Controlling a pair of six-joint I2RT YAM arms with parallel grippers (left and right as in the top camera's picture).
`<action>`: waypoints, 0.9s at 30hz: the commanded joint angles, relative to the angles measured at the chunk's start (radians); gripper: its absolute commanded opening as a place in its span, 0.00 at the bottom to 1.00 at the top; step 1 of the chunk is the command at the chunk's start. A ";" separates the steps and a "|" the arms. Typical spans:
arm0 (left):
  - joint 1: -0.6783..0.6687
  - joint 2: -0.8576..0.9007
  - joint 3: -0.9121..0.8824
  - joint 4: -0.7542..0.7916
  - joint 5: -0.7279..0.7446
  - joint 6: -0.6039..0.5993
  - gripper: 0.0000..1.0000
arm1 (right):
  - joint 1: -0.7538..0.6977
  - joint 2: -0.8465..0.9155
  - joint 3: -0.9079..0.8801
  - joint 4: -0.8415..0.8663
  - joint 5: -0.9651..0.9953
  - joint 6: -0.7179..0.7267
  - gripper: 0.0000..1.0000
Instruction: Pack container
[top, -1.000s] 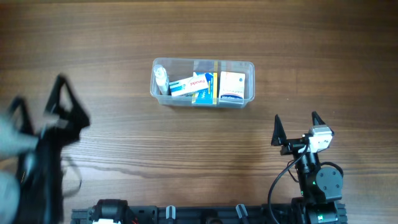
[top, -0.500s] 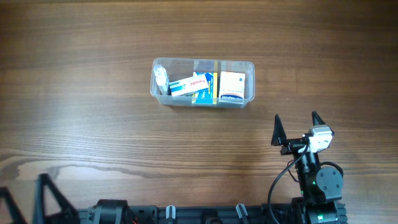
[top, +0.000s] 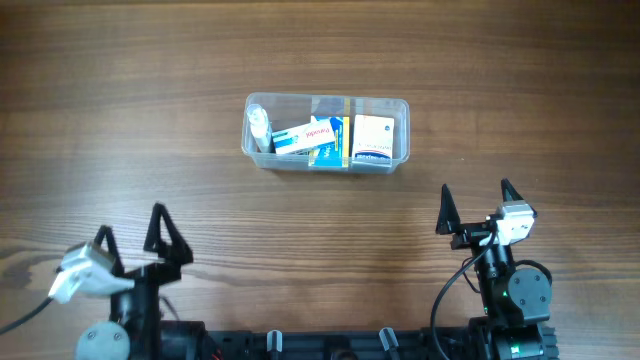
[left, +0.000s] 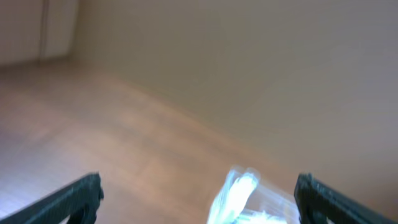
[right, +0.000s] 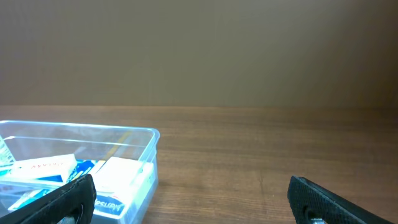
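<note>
Left fingers (top: 162, 232) back at counter (top: 120, 100) edge, spread, empty; right fingers (top: 445, 212) likewise; container (top: 300, 97) looks filled, so right parked, left still moving.

The container (top: 327, 132) sits mid-tabletop (top: 150, 100), boxes (top: 372, 138) inside; the left pincer (top: 129, 222) and right pincer (top: 476, 188) stand by the near corners.

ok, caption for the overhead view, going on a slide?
Clear container holding small boxes on the wooden table; left gripper and right gripper both open and empty near the front edge.

Clear container (top: 404, 125) holds white-and-blue boxes (top: 372, 138) (one edged yellow) on the brown wood-grain table (top: 300, 230).
</note>
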 joint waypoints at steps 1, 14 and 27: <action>0.006 -0.012 -0.245 0.319 0.099 0.038 1.00 | 0.003 -0.008 -0.002 0.002 -0.020 -0.009 1.00; 0.007 -0.012 -0.525 0.483 0.262 0.255 1.00 | 0.003 -0.008 -0.002 0.002 -0.020 -0.009 1.00; 0.006 -0.012 -0.526 0.487 0.259 0.274 1.00 | 0.003 -0.008 -0.002 0.002 -0.020 -0.009 1.00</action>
